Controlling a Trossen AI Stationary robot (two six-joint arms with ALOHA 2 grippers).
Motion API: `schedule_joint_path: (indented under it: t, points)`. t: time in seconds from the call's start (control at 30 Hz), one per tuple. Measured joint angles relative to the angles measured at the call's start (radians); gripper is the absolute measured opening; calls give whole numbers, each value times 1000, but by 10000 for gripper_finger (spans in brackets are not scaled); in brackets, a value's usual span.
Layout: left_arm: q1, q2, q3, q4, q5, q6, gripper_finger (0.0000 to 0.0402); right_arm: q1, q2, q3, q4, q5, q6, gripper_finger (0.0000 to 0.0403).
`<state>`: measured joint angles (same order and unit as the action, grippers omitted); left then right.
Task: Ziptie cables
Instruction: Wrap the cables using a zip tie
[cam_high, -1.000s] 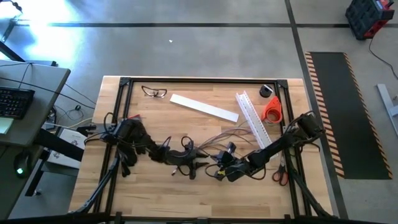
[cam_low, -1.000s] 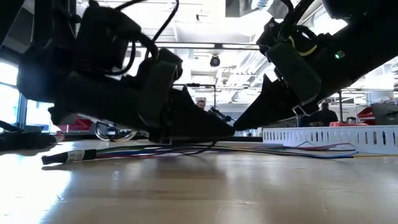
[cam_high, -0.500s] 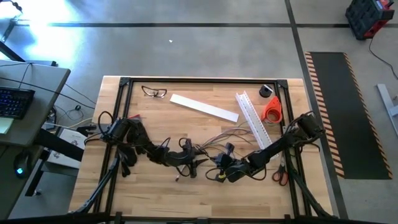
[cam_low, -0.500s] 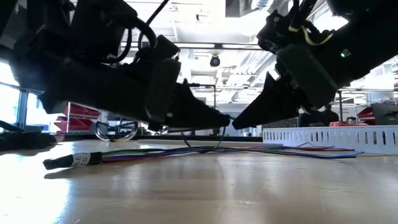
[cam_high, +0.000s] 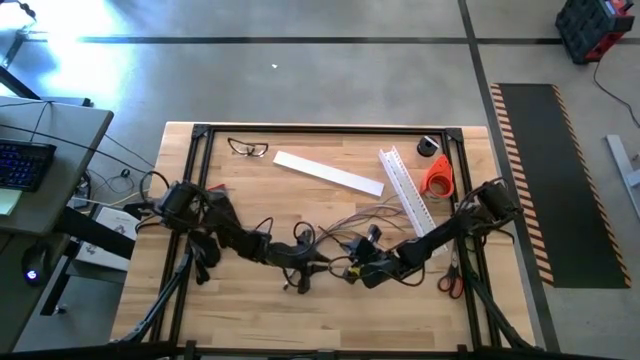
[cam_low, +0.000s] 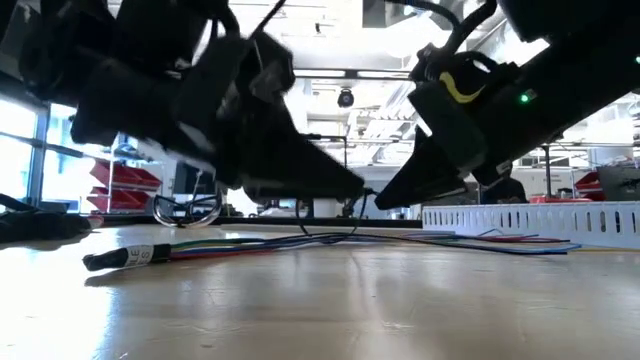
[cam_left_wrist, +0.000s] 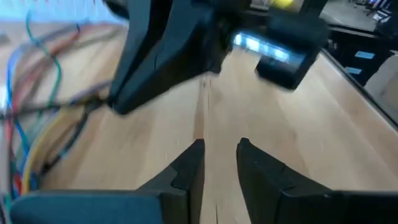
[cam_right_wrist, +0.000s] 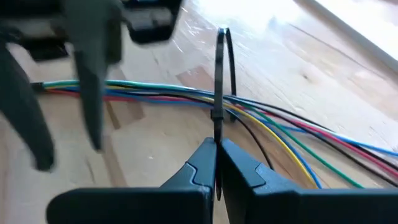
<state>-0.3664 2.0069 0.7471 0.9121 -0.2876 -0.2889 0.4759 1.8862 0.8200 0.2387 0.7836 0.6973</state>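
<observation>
A: Both arms are working low over the middle of the wooden table (cam_high: 250, 310). The right gripper (cam_right_wrist: 217, 163) is pinching the ziptie (cam_right_wrist: 219, 93) with its fingers pressed together on the strip's lower part.

B: And the strip itself?

A: It is standing upright out of those fingertips, looped at the top. The loop is passing around the cables (cam_right_wrist: 155, 93), which are lying flat on the wood as a bundle of coloured wires: green, blue, red, yellow, black.

B: Left side?

A: The left gripper (cam_left_wrist: 219, 155) is hovering just above the table, pointing at the right one. Its fingers are standing a narrow gap apart, and nothing is sitting between them. In the low view the two gripper tips are nearly meeting above the bundle.

B: Where is the bundle running?

A: Across the table's centre. In the low view one end is carrying a white label (cam_low: 140, 256) with a dark tip, and the wires are stretching toward the white slotted cable channel (cam_low: 530, 218).

B: Anything else lying around?

A: Far edge: clear safety glasses (cam_high: 248, 148), a flat white strip (cam_high: 328, 172), an orange tape roll (cam_high: 438, 177). Scissors with red handles (cam_high: 450, 280) are lying near the right edge.
</observation>
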Motion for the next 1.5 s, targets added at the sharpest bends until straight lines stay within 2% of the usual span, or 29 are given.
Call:
schedule_joint_path:
  t: [0.2, 0.37, 0.57, 0.8, 0.93, 1.17, 1.5]
  points:
    - [14, -55, 1, 8, -68, 191, 57, -5, 0, 0, -31, -16, -44, 0]
    - [87, -55, 1, 0, 30, 346, 76, -4, -7, 0, -32, -64, -50, 0]
    - [150, -54, 1, -39, 157, 509, 125, -5, -36, 0, -32, -75, -50, 0]
    - [175, -54, 15, -82, 144, 622, 144, -7, -62, 0, -28, -77, -69, 0]
    - [184, -54, 44, -101, 145, 675, 134, -7, -63, 0, -23, -77, -69, 0]
    - [191, -54, 98, -251, 161, 719, 105, -7, -63, 0, -23, -81, -69, 0]
    - [190, -53, 107, -269, 165, 712, 14, -6, -63, 0, -25, -79, -69, 0]
